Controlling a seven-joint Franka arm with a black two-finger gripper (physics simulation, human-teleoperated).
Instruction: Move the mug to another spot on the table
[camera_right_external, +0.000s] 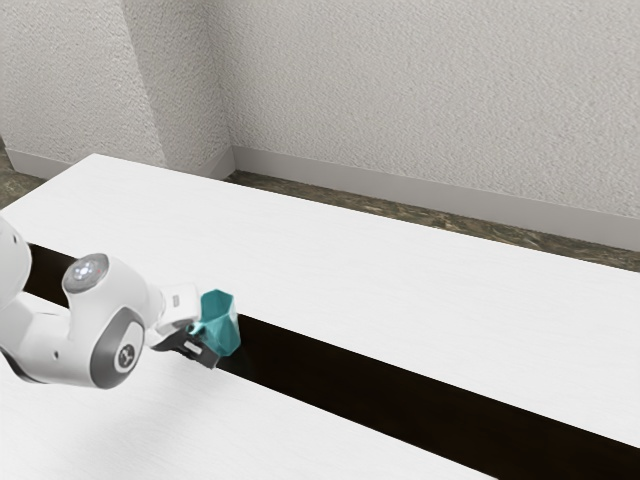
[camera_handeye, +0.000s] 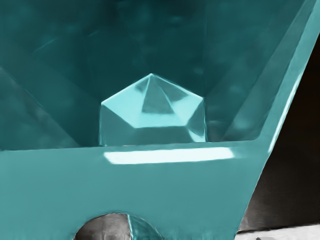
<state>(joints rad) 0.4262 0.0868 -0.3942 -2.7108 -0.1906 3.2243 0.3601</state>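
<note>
My tool (camera_right_external: 200, 345) is low at the exterior view's left, over the near part of the bench (camera_right_external: 400, 270). The mug (camera_right_external: 222, 320) is held in its jaws, toward the exterior view's right, at the near edge of a gap (camera_right_external: 400, 395) crossing the bench (whether it rests there I cannot tell). In the wrist view the mug (camera_handeye: 150, 190) is right at my tool, mouth toward it. Behind the bench comes floor (camera_right_external: 450, 215), then wall (camera_right_external: 420, 90).

Even bright light; glare streaks across the mug (camera_handeye: 170, 155).
</note>
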